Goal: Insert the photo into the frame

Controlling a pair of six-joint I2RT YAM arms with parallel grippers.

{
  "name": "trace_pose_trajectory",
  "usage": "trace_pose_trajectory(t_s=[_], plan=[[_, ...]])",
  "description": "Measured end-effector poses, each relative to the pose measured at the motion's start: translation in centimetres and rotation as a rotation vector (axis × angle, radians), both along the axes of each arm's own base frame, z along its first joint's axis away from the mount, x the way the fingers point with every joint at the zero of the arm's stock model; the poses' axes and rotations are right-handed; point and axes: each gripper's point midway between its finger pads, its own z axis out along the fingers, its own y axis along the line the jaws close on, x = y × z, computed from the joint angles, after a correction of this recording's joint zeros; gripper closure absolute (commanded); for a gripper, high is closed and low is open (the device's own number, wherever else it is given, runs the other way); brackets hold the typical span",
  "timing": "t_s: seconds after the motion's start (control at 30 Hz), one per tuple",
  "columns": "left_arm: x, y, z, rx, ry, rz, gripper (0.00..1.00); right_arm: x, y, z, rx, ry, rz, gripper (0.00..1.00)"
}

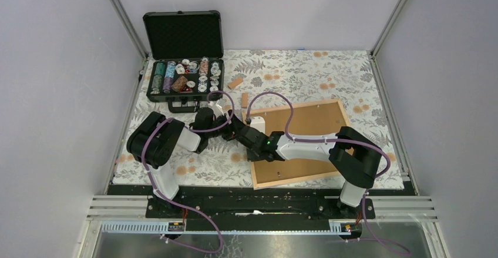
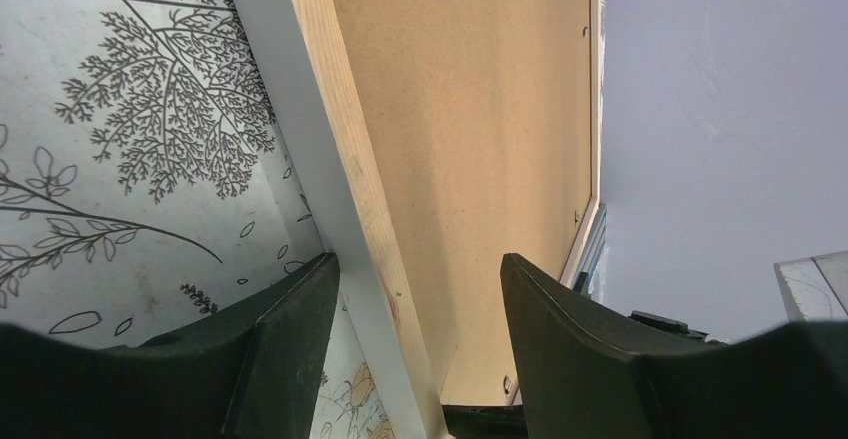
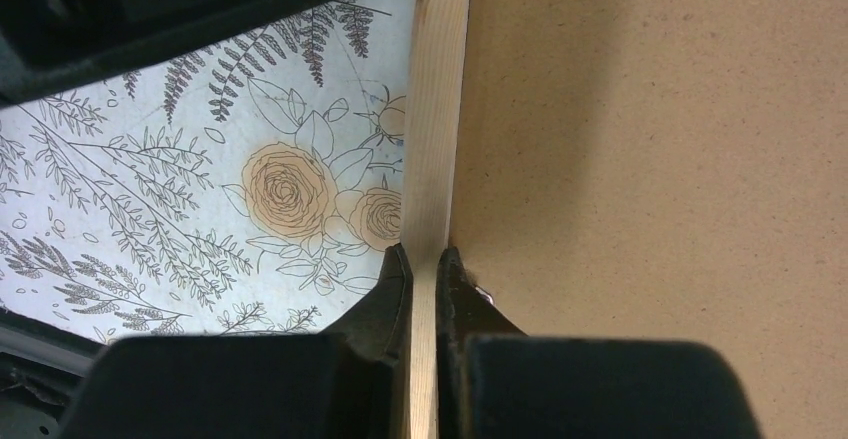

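The frame (image 1: 293, 178) of pale wooden strips lies at the table's right of centre, with a plain brown backing board (image 1: 311, 126) inside it. The photo is hidden. My right gripper (image 1: 246, 136) reaches to the frame's left strip. In the right wrist view the right gripper (image 3: 424, 251) is shut on that strip (image 3: 435, 109), one finger outside and one on the board (image 3: 650, 159) side. My left gripper (image 1: 236, 124) meets the same edge. In the left wrist view it (image 2: 418, 259) stands open, astride the strip (image 2: 340, 139), and its left finger touches the outer side.
An open black case (image 1: 183, 76) of poker chips stands at the back left. Two small wooden blocks (image 1: 235, 83) (image 1: 244, 99) lie between the case and the frame. A floral cloth (image 1: 293, 70) covers the table. Grey walls close in on both sides.
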Motion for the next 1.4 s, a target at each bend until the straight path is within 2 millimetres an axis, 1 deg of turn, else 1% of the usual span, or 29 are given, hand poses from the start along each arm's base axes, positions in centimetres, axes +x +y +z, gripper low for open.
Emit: trace_pose_trajectory(t_s=[0.07,0.1,0.13,0.17,0.2,0.27,0.33,0.43,0.57,0.73,0.77,0.87,0.9,0.97,1.0,1.07,1.13,1.2,1.3,1.33,1.4], plan=[[0.0,0.0,0.0,0.0,0.0,0.0,0.33,0.0,0.0,0.1,0.0,0.0,0.001,1.0],[0.0,0.0,0.0,0.0,0.0,0.0,0.34,0.0,0.0,0.1,0.0,-0.001,0.003,0.93],[0.0,0.0,0.0,0.0,0.0,0.0,0.34,0.0,0.0,0.1,-0.001,-0.002,0.006,0.82],[0.0,0.0,0.0,0.0,0.0,0.0,0.34,0.0,0.0,0.2,-0.001,-0.003,0.009,0.66],[0.0,0.0,0.0,0.0,0.0,0.0,0.34,0.0,0.0,0.2,-0.003,-0.003,0.013,0.56],[0.0,0.0,0.0,0.0,0.0,0.0,0.34,-0.2,0.0,0.3,-0.015,0.001,0.047,0.46],[0.0,0.0,0.0,0.0,0.0,0.0,0.34,-0.6,0.1,0.5,-0.029,-0.001,0.088,0.42],[0.0,0.0,0.0,0.0,0.0,0.0,0.34,-1.0,-0.2,0.4,-0.068,-0.002,0.157,0.43],[0.0,0.0,0.0,0.0,0.0,0.0,0.34,-1.5,-0.3,0.2,-0.101,0.016,0.219,0.51],[0.0,0.0,0.0,0.0,0.0,0.0,0.34,-1.5,0.0,0.1,-0.098,0.01,0.235,0.57],[0.0,0.0,0.0,0.0,0.0,0.0,0.34,-1.5,0.0,0.1,-0.1,0.01,0.237,0.61],[0.0,0.0,0.0,0.0,0.0,0.0,0.34,-1.4,-0.1,-0.1,-0.115,0.0,0.248,0.76],[0.0,0.0,0.0,0.0,0.0,0.0,0.34,-1.4,0.0,-0.1,-0.112,-0.002,0.253,0.8],[0.0,0.0,0.0,0.0,0.0,0.0,0.34,-1.3,0.1,-0.1,-0.116,-0.001,0.25,0.81],[0.0,0.0,0.0,0.0,0.0,0.0,0.34,-1.3,0.1,-0.1,-0.117,0.0,0.249,0.78],[0.0,0.0,0.0,0.0,-0.001,0.0,0.34,-1.3,0.1,-0.1,-0.119,0.0,0.246,0.6],[0.0,0.0,0.0,0.0,-0.001,0.0,0.34,-1.3,0.1,0.0,-0.122,0.001,0.247,0.46],[0.0,0.0,0.0,0.0,0.0,0.0,0.33,-1.5,0.6,0.2,-0.122,0.0,0.258,0.33],[0.0,0.0,0.0,0.0,-0.001,0.0,0.33,-2.0,0.6,0.6,-0.151,0.004,0.289,0.17],[0.0,0.0,0.0,0.0,-0.001,0.0,0.32,-2.1,0.6,0.8,-0.156,0.003,0.295,0.13],[0.0,0.0,0.0,-0.001,-0.002,-0.001,0.31,-2.1,0.2,1.6,-0.168,-0.007,0.309,0.09]])
